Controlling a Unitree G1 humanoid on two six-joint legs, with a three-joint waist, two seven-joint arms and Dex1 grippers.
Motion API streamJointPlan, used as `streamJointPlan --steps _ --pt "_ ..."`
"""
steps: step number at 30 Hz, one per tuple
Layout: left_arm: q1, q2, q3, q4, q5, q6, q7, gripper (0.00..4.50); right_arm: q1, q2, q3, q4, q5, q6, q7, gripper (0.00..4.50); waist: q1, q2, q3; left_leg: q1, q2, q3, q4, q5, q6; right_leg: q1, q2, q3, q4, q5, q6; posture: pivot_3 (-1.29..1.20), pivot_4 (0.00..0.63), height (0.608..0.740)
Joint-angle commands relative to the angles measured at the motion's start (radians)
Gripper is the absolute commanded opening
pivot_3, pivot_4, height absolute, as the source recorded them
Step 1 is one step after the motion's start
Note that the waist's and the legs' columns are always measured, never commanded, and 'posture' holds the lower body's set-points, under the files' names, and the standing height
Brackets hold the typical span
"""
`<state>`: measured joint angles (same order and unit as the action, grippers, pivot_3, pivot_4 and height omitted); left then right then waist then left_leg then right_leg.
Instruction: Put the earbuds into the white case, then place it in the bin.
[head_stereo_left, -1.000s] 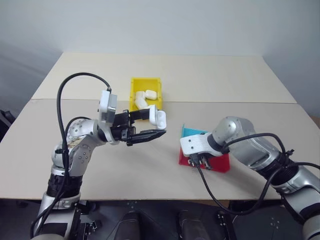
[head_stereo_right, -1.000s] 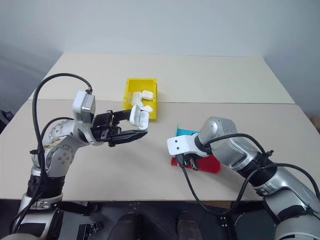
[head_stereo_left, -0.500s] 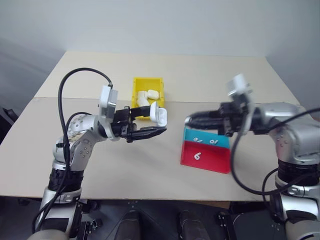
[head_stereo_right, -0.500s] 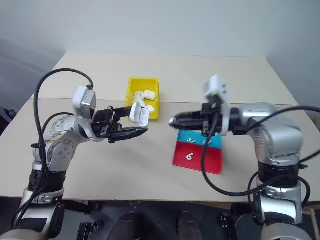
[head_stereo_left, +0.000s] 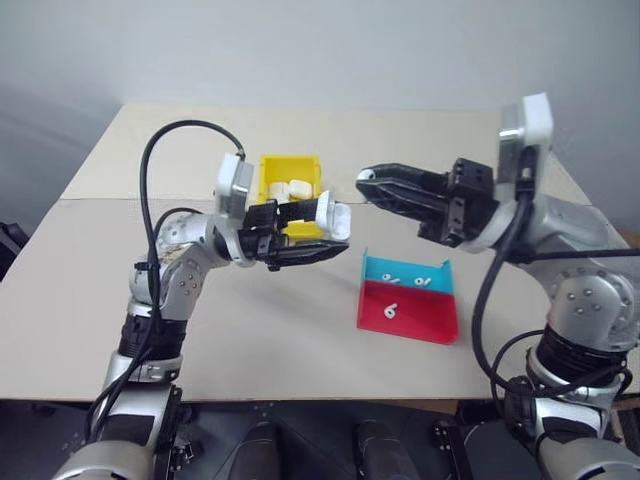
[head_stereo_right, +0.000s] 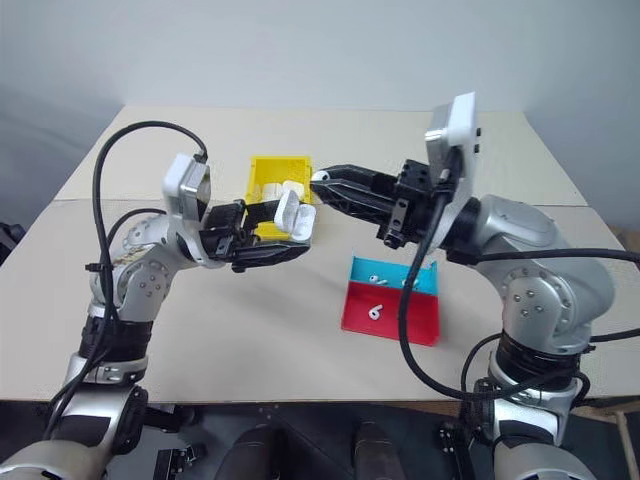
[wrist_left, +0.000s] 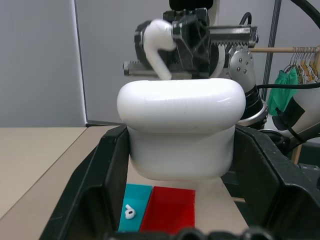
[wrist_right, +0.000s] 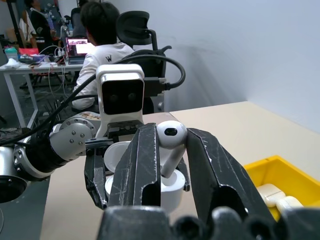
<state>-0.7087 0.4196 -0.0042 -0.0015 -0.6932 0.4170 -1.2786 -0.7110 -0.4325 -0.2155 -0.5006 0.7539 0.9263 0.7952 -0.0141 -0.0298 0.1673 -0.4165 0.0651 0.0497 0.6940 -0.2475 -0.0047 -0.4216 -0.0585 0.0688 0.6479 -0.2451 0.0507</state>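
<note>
The two head views look forward and down over the table (head_stereo_left: 330, 320) from close by. Each wrist camera looks along its own fingers, very near, facing the other arm. All four share the case (wrist_left: 180, 130), seemingly held mid-air.

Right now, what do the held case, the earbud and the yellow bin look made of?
White case: smooth glossy plastic, by its soft highlights. Earbud: same shiny white plastic, with a bright glint on its head. Bin: likely moulded plastic, uniformly yellow with thin rigid walls.
</note>
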Motion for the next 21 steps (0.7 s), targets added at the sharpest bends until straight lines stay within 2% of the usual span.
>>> streamJointPlan --steps 1,21 --pt "-0.030 -0.009 0.002 -0.007 0.000 -0.020 -0.008 2.78 -0.012 -0.005 0.021 -0.002 -0.001 -0.065 -0.026 0.60 0.000 0.000 0.000 0.000 0.000 0.000 0.000 0.000 0.000 0.000 0.000 0.000 0.000 0.000 0.000 0.00 0.150 0.740" --pt "-0.016 -0.010 0.018 -0.033 -0.012 -0.022 -0.008 2.78 0.055 -0.077 0.150 0.023 -0.061 -0.192 -0.039 0.60 0.001 0.000 0.000 0.000 0.000 0.000 0.000 0.000 0.000 0.000 0.000 0.000 -0.001 0.000 0.000 0.00 0.150 0.740"
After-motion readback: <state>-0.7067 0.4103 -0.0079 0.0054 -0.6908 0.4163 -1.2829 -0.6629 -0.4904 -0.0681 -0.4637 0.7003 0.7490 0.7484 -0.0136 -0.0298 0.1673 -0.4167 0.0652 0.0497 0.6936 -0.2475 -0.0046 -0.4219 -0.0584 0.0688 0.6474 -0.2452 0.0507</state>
